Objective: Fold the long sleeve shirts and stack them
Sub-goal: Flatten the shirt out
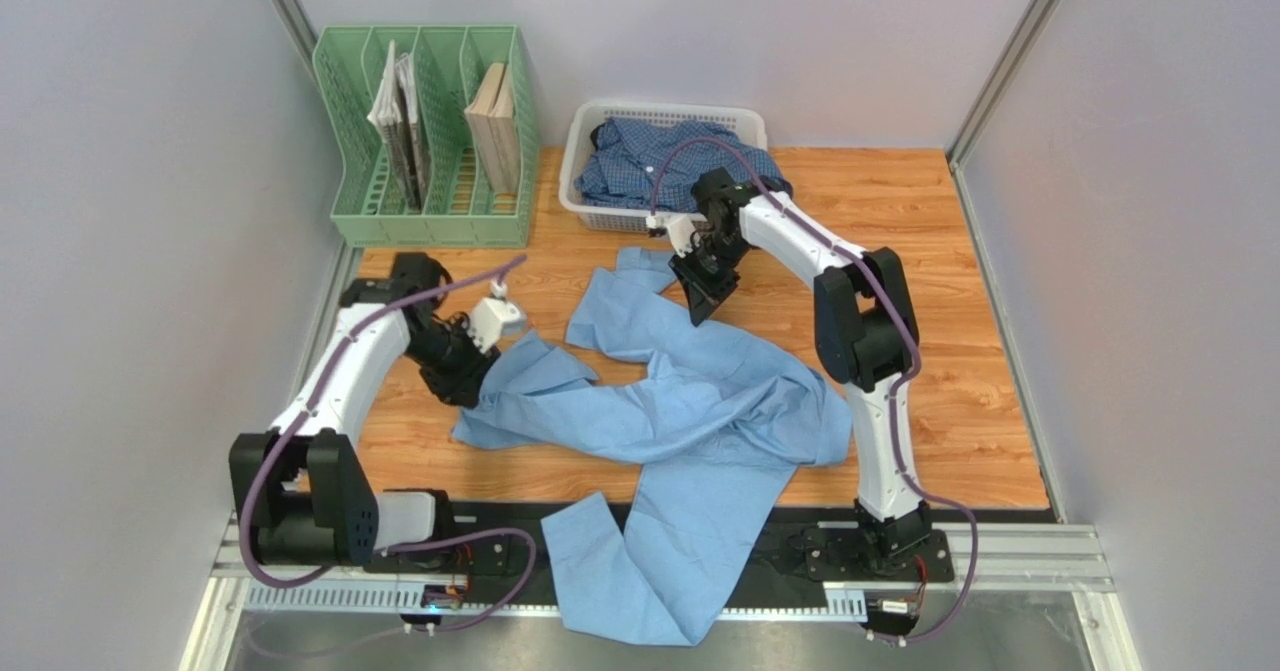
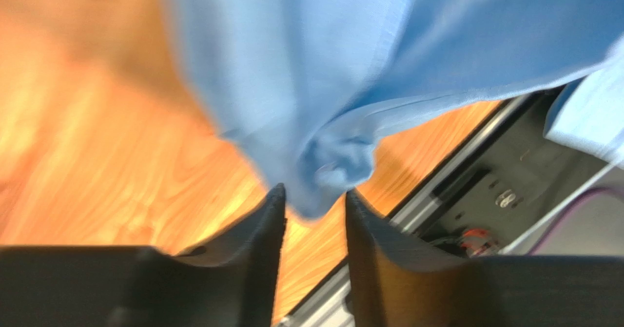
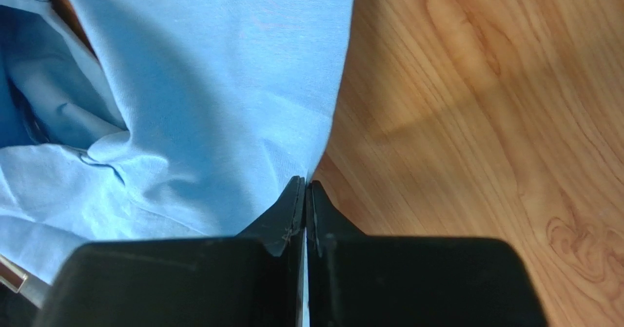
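Observation:
The light sky-blue shirt (image 1: 676,401) lies crumpled across the wooden table, one part draping over the near edge. My left gripper (image 1: 475,383) is at its left edge; in the left wrist view its jaws (image 2: 315,195) stand apart, with a bunched fold of the shirt (image 2: 329,64) just past the tips. My right gripper (image 1: 703,304) is at the shirt's far edge. Its jaws (image 3: 305,184) are shut, pinching the hem of the shirt (image 3: 220,86). The darker checked shirt (image 1: 661,161) lies in the white basket (image 1: 576,176).
A green file rack (image 1: 428,214) holding books stands at the back left. The white basket sits at the back centre, just behind my right gripper. Bare wooden table (image 1: 947,281) shows on the right. Grey walls close in both sides.

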